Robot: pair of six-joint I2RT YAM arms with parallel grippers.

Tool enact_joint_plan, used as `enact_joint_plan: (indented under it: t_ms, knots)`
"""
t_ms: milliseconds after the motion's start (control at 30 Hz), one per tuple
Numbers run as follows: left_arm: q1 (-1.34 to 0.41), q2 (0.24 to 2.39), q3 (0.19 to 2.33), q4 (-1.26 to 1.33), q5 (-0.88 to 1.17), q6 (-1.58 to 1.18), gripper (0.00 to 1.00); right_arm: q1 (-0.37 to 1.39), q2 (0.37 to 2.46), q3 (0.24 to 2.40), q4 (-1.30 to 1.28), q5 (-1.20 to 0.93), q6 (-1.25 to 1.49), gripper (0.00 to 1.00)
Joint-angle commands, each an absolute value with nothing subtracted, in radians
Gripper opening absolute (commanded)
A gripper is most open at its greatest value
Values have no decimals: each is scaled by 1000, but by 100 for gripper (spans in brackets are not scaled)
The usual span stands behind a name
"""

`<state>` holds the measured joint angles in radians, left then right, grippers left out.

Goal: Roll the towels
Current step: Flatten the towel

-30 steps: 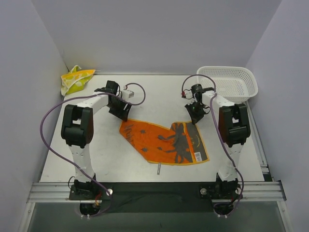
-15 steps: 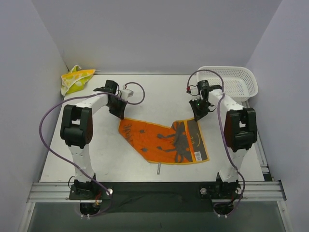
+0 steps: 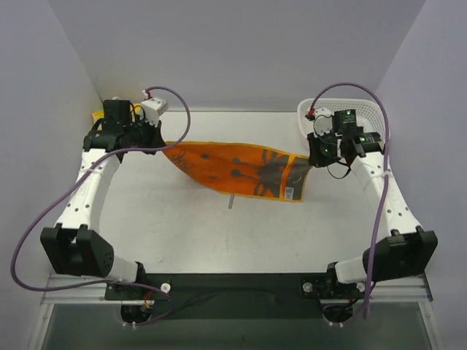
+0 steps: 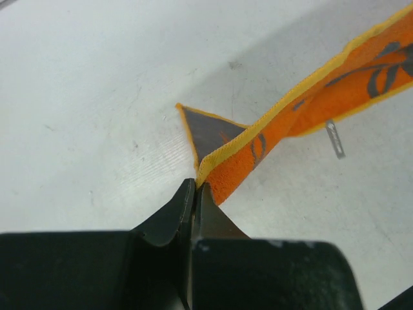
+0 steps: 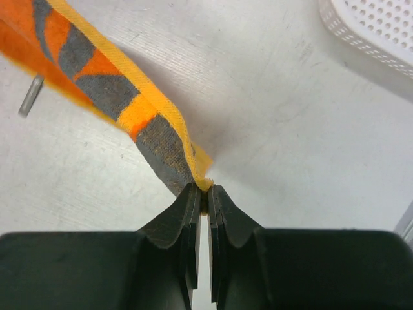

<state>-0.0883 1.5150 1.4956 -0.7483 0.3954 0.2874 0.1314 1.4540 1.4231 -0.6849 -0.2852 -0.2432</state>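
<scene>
Orange towel (image 3: pixel 233 166) is up off the table (image 3: pixel 219 240), stretched between the two arms across the far half! Left gripper (image 4: pixel 195 188) pinches its left corner, jaws tight on the yellow hem. Right gripper (image 5: pixel 202 192) pinches the right corner the same way, just in front of the white mesh basket (image 3: pixel 367 111). Below the towel's lower edge, a small metal pin (image 3: pixel 230 201) lies on the table.
</scene>
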Motion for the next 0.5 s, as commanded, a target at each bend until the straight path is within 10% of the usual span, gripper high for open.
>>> enact_joint_plan:
  t_ms: [0,467]
  knots:
    - [-28,1337,1415,-781,457,261,0,123,1281,1349,-767,-314,-271,0]
    - [121,819,1104,-807,380,209,0,58,920,1141,-851,-448,-299,0]
